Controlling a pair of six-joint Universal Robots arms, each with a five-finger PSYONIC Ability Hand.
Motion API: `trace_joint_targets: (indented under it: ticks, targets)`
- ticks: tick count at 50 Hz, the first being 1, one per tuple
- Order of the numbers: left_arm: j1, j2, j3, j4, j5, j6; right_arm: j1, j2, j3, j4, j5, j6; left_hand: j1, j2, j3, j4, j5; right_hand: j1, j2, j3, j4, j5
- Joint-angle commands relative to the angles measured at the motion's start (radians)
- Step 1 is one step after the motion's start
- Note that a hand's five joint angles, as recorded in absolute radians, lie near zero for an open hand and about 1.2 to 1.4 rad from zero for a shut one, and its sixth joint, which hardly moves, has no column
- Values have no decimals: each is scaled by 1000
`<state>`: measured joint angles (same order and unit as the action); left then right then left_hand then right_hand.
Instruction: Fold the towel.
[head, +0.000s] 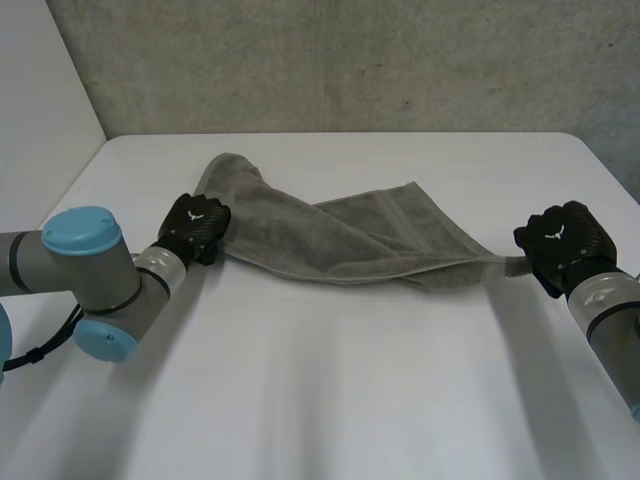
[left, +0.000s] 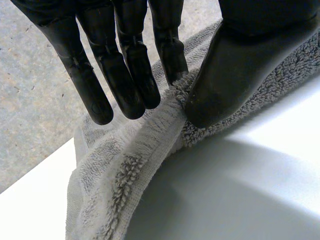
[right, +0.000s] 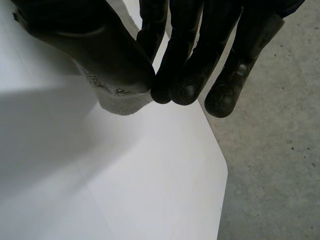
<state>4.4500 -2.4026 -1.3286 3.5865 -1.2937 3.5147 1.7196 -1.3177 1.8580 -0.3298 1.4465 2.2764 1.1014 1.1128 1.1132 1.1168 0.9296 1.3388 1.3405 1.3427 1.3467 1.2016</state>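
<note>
Robot lab, white table (head: 330, 400), grey concrete wall (head: 350, 60) behind

White table (head: 330, 400) — a grey towel (head: 330, 235) lies twisted across its far half

Grey terry towel (head: 340, 235) was stretched out and kinda twisted across the worktop (head: 330, 380), one edge pinched at the left fingers (left: 125, 85), a narrow corner pinched at the right fingers (right: 185, 75).

Looped grey terry towel (head: 340, 240), smooth matt white table (head: 330, 400), rough concrete wall (head: 350, 60)
</note>
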Motion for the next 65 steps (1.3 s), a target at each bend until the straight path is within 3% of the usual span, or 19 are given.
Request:
trace_joint_targets:
  ticks: [1, 5, 14, 19, 24, 26, 30, 38, 44, 51, 54, 59, 65]
  targets:
    - [0, -12, 2, 5, 2, -5, 0, 3, 4, 0, 0, 0, -4, -15, -16, -19, -7, 57, 56, 54, 50, 20]
    - [0, -20, 3, 8, 2, -3, 0, 8, 4, 0, 0, -2, -259, -270, -271, -274, -262, 57, 56, 54, 50, 20]
    - [0, -36, 6, 9, 1, 4, 0, 8, 6, 0, 0, -2, -406, -418, -418, -422, -409, 57, 56, 54, 50, 20]
    - [0, -36, 12, 5, 1, 1, 0, 8, 6, 0, 2, -2, -280, -292, -292, -296, -283, 57, 56, 54, 50, 20]
    - [0, -35, 14, 1, 1, 0, 0, 8, 6, 0, 2, -2, 235, 224, 223, 220, 232, 57, 56, 54, 50, 20]
    - [0, -30, 14, 0, 1, 0, 0, 8, 6, 0, 2, -2, 294, 283, 282, 279, 292, 57, 56, 54, 50, 20]
    - [0, -12, 14, -5, -1, 1, 0, 6, 6, 0, 3, 0, 295, 283, 283, 279, 292, 57, 56, 54, 50, 20]
    - [14, 180, -3, -88, -48, -7, 15, -26, -57, 11, 11, 43, 295, 283, 283, 279, 292, 57, 56, 54, 50, 20]
    - [63, 399, -30, -178, -76, -77, 81, -156, -232, 138, 25, 173, 295, 283, 283, 279, 292, 57, 56, 54, 50, 20]
    - [100, 670, -20, -229, -67, -276, 97, -215, -607, 481, 12, 339, 295, 283, 283, 279, 292, 57, 56, 54, 50, 20]
    - [123, 727, -8, -264, -44, -295, 100, -206, -750, 611, 12, 374, 295, 283, 283, 279, 292, 57, 56, 54, 50, 20]
    - [143, 754, 11, -319, 28, -303, 115, -145, -894, 734, 14, 377, 295, 283, 283, 279, 292, 57, 56, 54, 50, 20]
    - [157, 680, 49, -327, 51, -304, 138, -10, -987, 765, 26, 370, 295, 283, 283, 279, 292, 57, 56, 54, 50, 20]
